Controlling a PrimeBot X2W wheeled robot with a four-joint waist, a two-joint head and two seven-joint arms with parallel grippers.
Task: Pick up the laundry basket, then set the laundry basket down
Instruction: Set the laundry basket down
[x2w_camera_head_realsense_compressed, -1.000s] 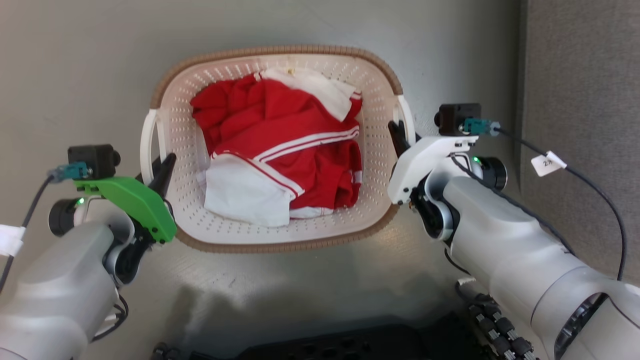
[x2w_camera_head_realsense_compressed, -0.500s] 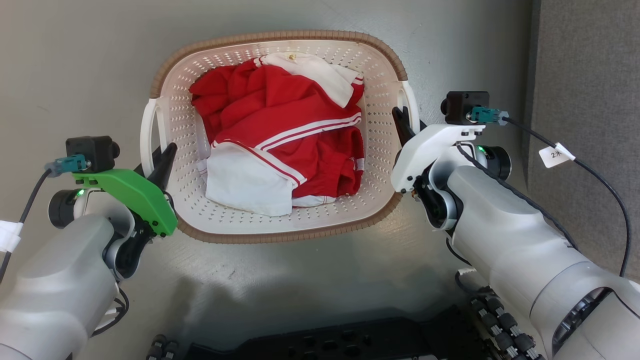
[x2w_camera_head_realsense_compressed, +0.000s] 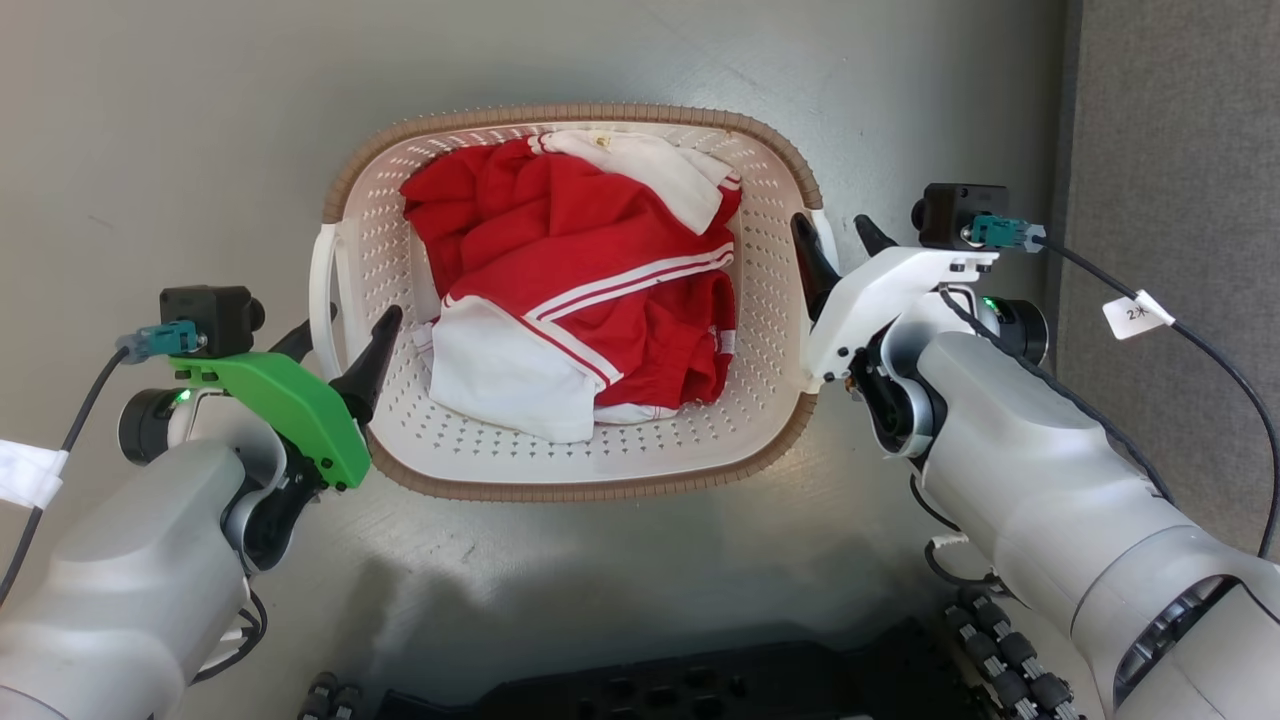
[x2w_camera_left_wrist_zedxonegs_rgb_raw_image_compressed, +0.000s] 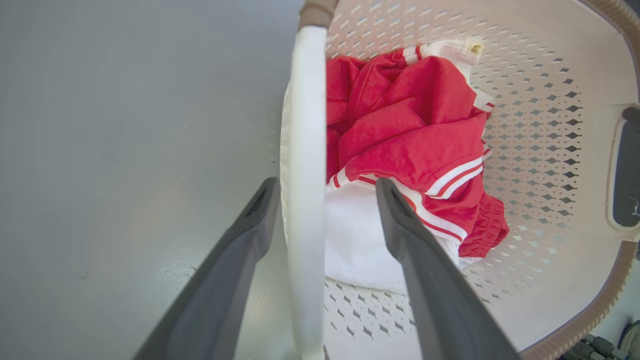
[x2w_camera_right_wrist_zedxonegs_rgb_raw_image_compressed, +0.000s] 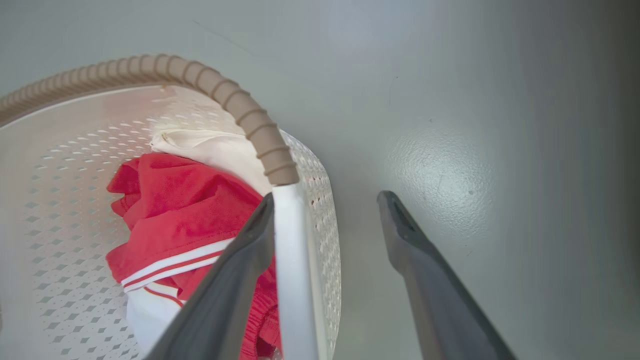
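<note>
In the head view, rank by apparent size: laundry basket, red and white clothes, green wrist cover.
Largest: laundry basket.
Then red and white clothes.
Smallest: green wrist cover, though it sits nearer the camera.

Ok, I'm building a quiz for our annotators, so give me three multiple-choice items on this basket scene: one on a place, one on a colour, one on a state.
1. On the laundry basket, where is the left handle?
A. Between the left gripper's fingers
B. Folded flat under the basket
C. Snapped off, on the floor

2. What colour is the rim?
A. Blue
B. Brown
C. Black

3. The right gripper is:
A. Shut with nothing in it
B. Shut on a handle
C. Open

Answers:
1 A, as the left wrist view shows a finger on either side of the handle.
2 B, as a brown woven-look band tops the basket.
3 C, as its fingers stand apart, astride the right handle.
</note>
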